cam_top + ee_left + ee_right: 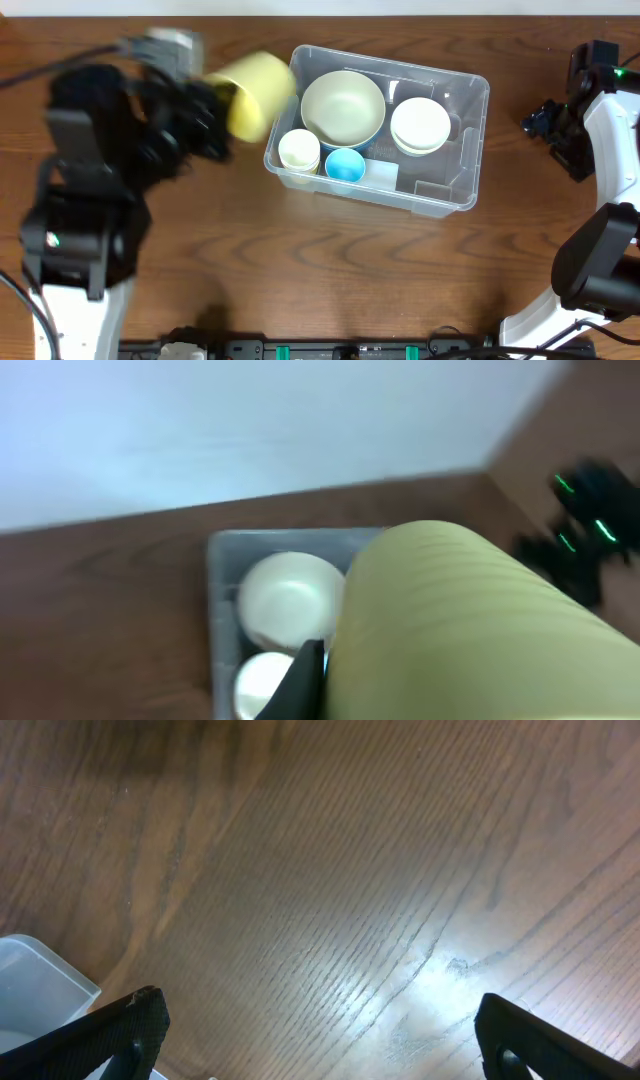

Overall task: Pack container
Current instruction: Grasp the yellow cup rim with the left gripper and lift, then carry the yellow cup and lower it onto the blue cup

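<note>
The clear plastic container (470, 140) stands in the middle of the table. It holds a large cream bowl (342, 106), stacked white bowls (420, 125), a cream cup (299, 149) and a blue cup (345, 163). My left gripper (215, 110) is shut on a yellow cup (255, 92), held tilted just left of the container's rim. In the left wrist view the yellow cup (470, 630) fills the right side, with the container (222, 630) and white bowls (288, 598) behind it. My right gripper (320, 1040) is open and empty over bare wood, right of the container (35, 975).
The right arm (600, 130) stands at the table's right edge. The left arm (90, 200) reaches over the left side of the table. Dark brown wood (300, 270) lies in front of the container.
</note>
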